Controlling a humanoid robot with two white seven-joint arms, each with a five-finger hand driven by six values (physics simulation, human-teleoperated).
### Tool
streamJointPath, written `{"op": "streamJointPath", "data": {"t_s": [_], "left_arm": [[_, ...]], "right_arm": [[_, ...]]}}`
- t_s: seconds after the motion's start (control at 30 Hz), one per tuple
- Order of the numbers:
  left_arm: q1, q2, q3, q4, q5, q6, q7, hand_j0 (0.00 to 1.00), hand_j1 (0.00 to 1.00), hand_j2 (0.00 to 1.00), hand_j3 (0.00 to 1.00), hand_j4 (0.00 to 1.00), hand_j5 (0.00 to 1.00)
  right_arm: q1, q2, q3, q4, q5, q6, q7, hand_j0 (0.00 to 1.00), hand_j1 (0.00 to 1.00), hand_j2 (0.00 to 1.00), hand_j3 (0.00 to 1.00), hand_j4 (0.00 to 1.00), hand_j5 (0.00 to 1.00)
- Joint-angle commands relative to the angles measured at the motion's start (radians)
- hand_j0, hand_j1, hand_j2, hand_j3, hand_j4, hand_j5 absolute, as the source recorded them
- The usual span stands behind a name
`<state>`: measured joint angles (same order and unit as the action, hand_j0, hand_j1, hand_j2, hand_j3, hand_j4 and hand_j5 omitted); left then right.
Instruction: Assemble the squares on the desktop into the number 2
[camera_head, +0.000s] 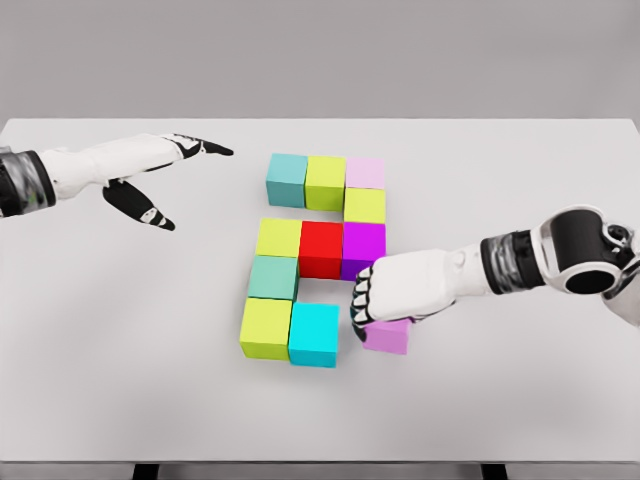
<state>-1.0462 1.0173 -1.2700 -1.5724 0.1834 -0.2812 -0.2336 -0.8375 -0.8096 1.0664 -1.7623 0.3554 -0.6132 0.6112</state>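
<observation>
Grey backdrop, white table (120, 350). My right robot hand (385, 300) curled over pink cube (388, 336), gripping it just right of cyan cube (314, 335), nearer table's front edge. Rest of figure already stands mid-table. Cube looks light, rigid, smooth-faced; I'd pinch opposite side faces. Left robot hand (160, 175) open, empty, toward left edge.
</observation>
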Motion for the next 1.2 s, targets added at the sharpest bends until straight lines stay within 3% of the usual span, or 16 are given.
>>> {"op": "streamJointPath", "data": {"t_s": [0.0, 0.2, 0.27, 0.3, 0.43, 0.47, 0.53, 0.77, 0.83, 0.93, 1.07, 1.17], "left_arm": [[0.000, -0.003, 0.001, 0.000, 0.004, 0.001, 0.000, 1.00, 1.00, 1.00, 1.00, 1.00, 1.00], [0.000, -0.003, 0.001, 0.000, 0.004, 0.001, 0.000, 1.00, 1.00, 1.00, 1.00, 1.00, 1.00], [0.000, -0.005, 0.001, 0.000, 0.004, 0.001, 0.000, 1.00, 1.00, 1.00, 1.00, 1.00, 1.00], [0.000, -0.005, 0.001, 0.000, 0.004, 0.002, 0.000, 1.00, 1.00, 1.00, 1.00, 1.00, 1.00], [0.000, -0.005, 0.001, 0.000, 0.004, 0.002, 0.000, 1.00, 1.00, 1.00, 1.00, 1.00, 1.00], [0.000, -0.006, 0.001, 0.000, 0.004, 0.002, 0.000, 1.00, 1.00, 1.00, 1.00, 1.00, 1.00], [0.000, -0.009, 0.001, 0.000, 0.004, 0.002, 0.000, 1.00, 1.00, 1.00, 1.00, 1.00, 1.00], [0.002, -0.013, 0.001, 0.000, 0.004, 0.002, 0.000, 1.00, 1.00, 1.00, 1.00, 1.00, 1.00], [0.002, -0.013, 0.001, 0.000, 0.004, 0.001, 0.000, 1.00, 1.00, 1.00, 1.00, 1.00, 1.00], [0.002, -0.013, 0.001, 0.000, 0.004, 0.002, 0.000, 1.00, 1.00, 1.00, 1.00, 1.00, 1.00], [0.002, -0.013, 0.001, 0.000, 0.004, 0.001, 0.000, 1.00, 1.00, 1.00, 1.00, 1.00, 1.00], [0.000, -0.013, 0.001, 0.000, 0.004, 0.001, 0.000, 1.00, 1.00, 1.00, 1.00, 1.00, 1.00]], "right_arm": [[0.000, 0.015, 0.026, 0.000, -0.006, 0.002, 0.000, 0.58, 0.58, 0.58, 0.58, 0.58, 0.58], [-0.003, 0.018, 0.032, 0.000, -0.006, 0.002, 0.000, 0.59, 0.59, 0.59, 0.59, 0.59, 0.59], [-0.003, 0.017, 0.032, 0.000, -0.006, 0.002, 0.000, 0.67, 0.67, 0.67, 0.67, 0.67, 0.67], [-0.003, 0.013, 0.030, 0.000, -0.006, 0.002, 0.000, 0.76, 0.76, 0.76, 0.76, 0.76, 0.76], [-0.003, -0.002, 0.026, 0.000, -0.006, 0.002, 0.000, 0.76, 0.76, 0.76, 0.76, 0.76, 0.76], [-0.003, -0.003, 0.020, 0.000, -0.006, 0.002, 0.000, 0.91, 0.91, 0.91, 0.91, 0.91, 0.91], [-0.002, -0.028, -0.005, 0.001, -0.004, 0.002, 0.000, 0.99, 0.99, 0.99, 0.99, 0.99, 0.99], [0.014, -0.083, -0.094, 0.001, -0.009, 0.002, 0.000, 1.00, 1.00, 1.00, 1.00, 1.00, 1.00], [0.014, -0.092, -0.100, 0.001, -0.075, 0.002, 0.000, 1.00, 1.00, 1.00, 1.00, 1.00, 1.00], [0.017, -0.143, -0.126, 0.001, -0.090, 0.002, 0.000, 1.00, 1.00, 1.00, 1.00, 1.00, 1.00], [0.025, -0.272, -0.157, 0.003, -0.093, 0.002, 0.000, 1.00, 1.00, 1.00, 1.00, 1.00, 1.00], [0.075, -0.321, -0.158, 0.003, -0.090, 0.002, 0.000, 1.00, 1.00, 1.00, 1.00, 1.00, 1.00]]}}
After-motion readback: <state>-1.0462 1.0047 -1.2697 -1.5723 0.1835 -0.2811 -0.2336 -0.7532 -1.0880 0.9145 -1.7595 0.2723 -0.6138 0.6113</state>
